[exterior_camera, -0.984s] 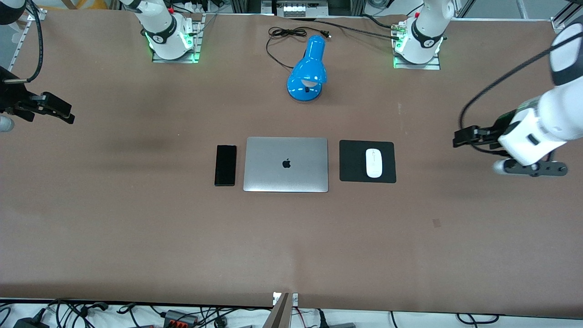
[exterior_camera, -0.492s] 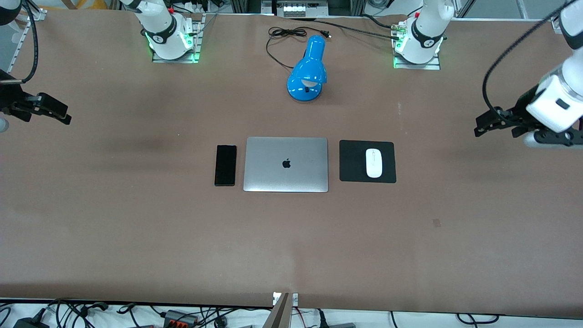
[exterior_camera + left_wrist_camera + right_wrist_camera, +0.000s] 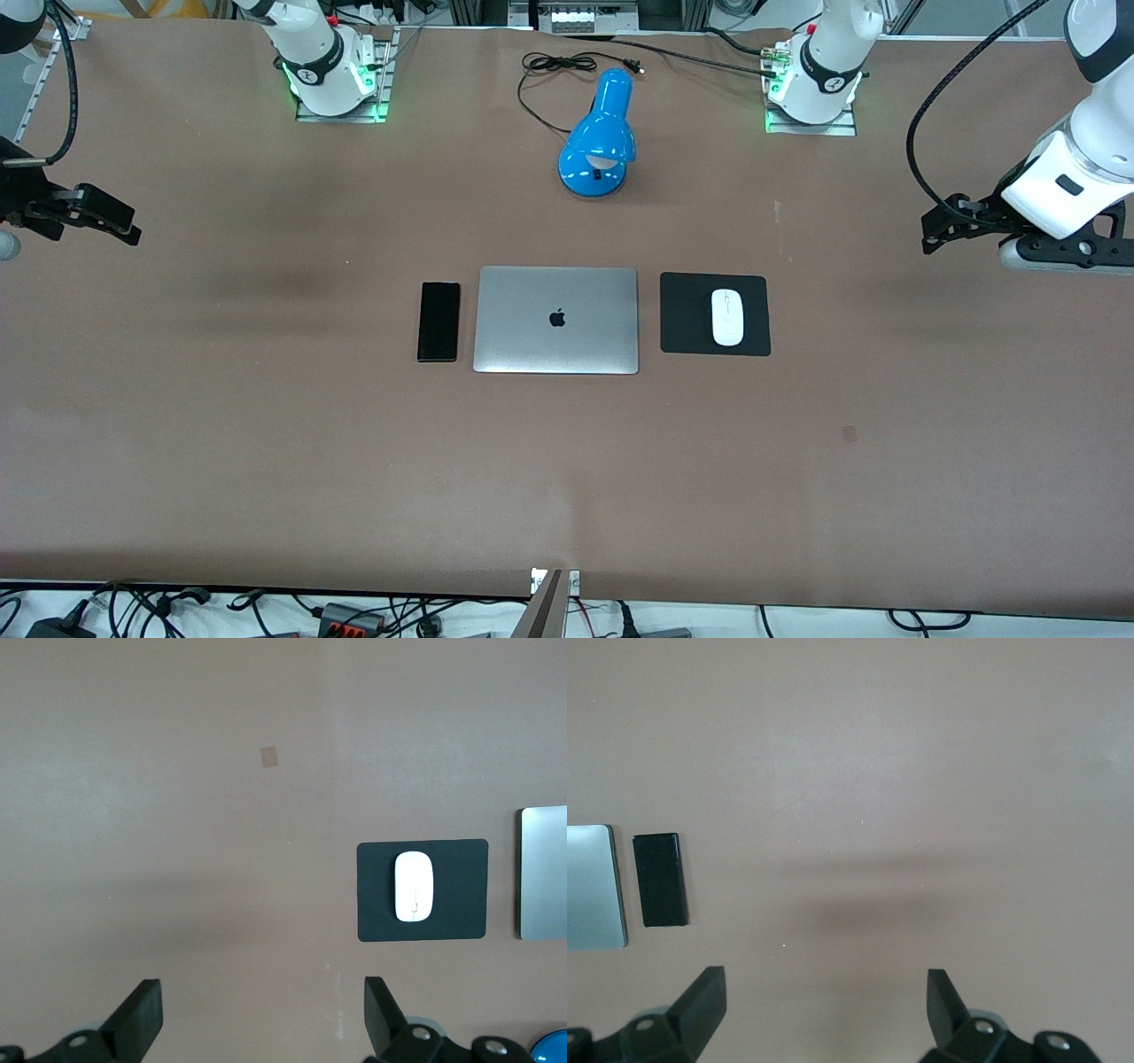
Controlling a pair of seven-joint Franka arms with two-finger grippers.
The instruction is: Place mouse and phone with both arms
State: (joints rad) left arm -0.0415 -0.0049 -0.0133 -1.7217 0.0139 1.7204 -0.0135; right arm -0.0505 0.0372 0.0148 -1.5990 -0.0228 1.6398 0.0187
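Black and spread wide, your left gripper hangs empty over the bare brown counter at the left arm's end, its two fingers well apart in the left wrist view with nothing between them. From there, the small white glossy oval mouse lies toward the middle of the counter, resting on the black square pad with its long axis running from the robots' side toward the front camera. That puts this arm far closer to the mouse than the other one, so any reach for it should be yours from this end.

Your right gripper is likewise black, gaping and holding nothing, hovering over open counter at the right arm's end. Outward from it, the slim black glossy rectangular phone lies flat just beside the closed silver laptop, on the side toward the right arm, apart from it by a thin strip of counter. Its long axis runs parallel to the mouse's.

Both things look already set down on either side of the laptop, and a blue desk lamp sits nearer the bases.
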